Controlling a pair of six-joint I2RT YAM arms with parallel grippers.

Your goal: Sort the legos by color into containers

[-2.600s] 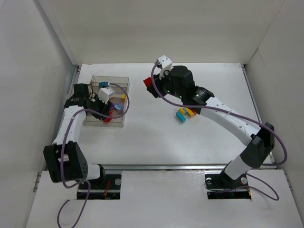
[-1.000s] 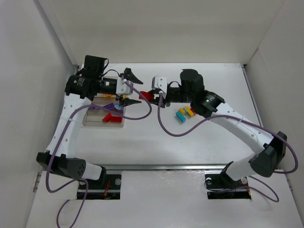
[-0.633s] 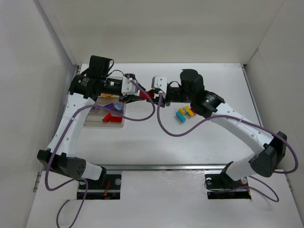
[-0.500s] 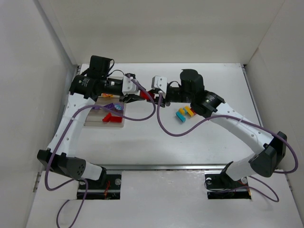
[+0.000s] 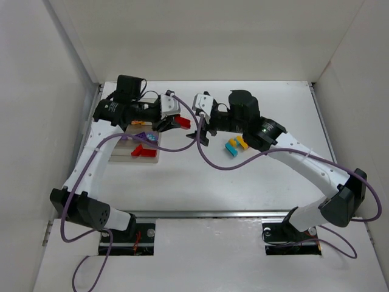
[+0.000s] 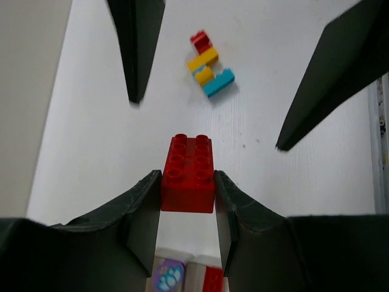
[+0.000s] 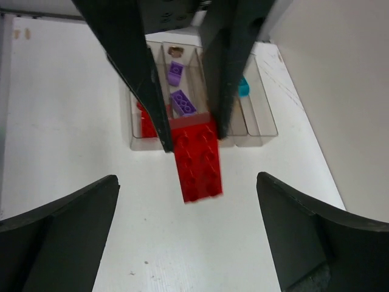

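Red brick [image 6: 188, 173] clamped tight in left claw [image 6: 188, 184], dead center of its wrist view, right claw [image 7: 187, 177] spread wide open just beside it, upper middle overhead.

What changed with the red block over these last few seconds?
The red brick changed hands: the left hand swung over from the container and closed on it, then the right hand opened and let go. The loose brick cluster stayed put.

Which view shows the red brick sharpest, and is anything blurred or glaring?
Left wrist: red brick crisp, studs distinct. Right wrist: same brick softer, edges smeared, containers behind it readable. Top external: even light, no glare, brick tiny.
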